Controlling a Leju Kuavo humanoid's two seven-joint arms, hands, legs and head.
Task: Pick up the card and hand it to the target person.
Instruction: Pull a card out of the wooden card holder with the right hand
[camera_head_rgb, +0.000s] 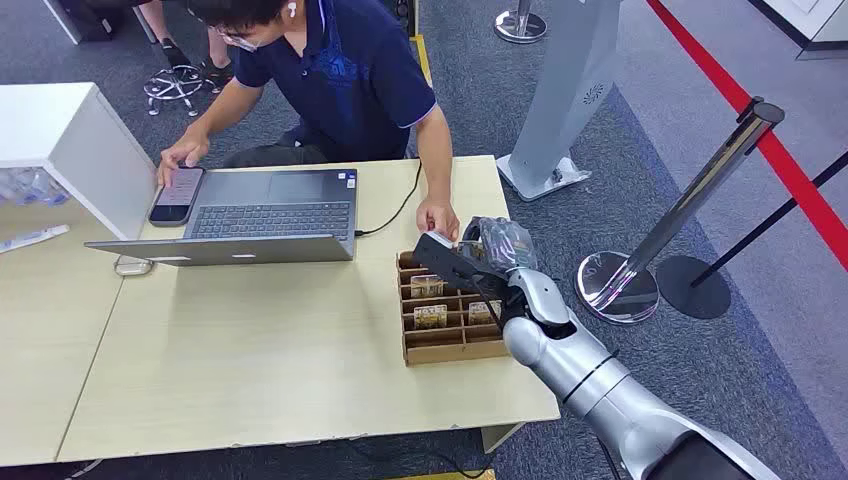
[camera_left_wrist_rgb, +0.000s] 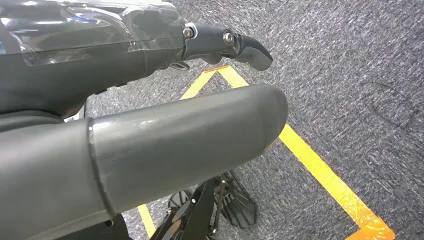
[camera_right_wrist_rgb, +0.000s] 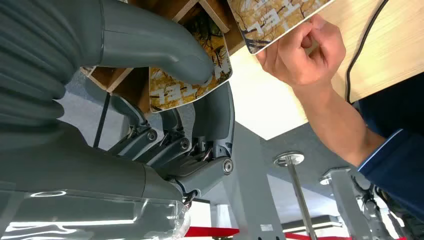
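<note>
Right hand (camera_right_wrist_rgb: 165, 95) pinches card (camera_right_wrist_rgb: 192, 80) over divided box (camera_head_rgb: 450, 325); person's hand (camera_head_rgb: 437, 217), at its 11 o'clock, holds another card (camera_right_wrist_rgb: 275, 20). Handover pending. Left hand (camera_left_wrist_rgb: 150, 125) holds nothing, low.

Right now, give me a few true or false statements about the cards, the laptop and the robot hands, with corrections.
1. The right robot hand pinches a card. True.
2. The person's hand holds another card. True.
3. The laptop is closed. False: it is open.
4. The phone lies in the wooden tray. False: it rests on the table beside the laptop, under the person's other hand.
5. The left robot hand holds a card. False: it hangs over the carpet with nothing in it.
</note>
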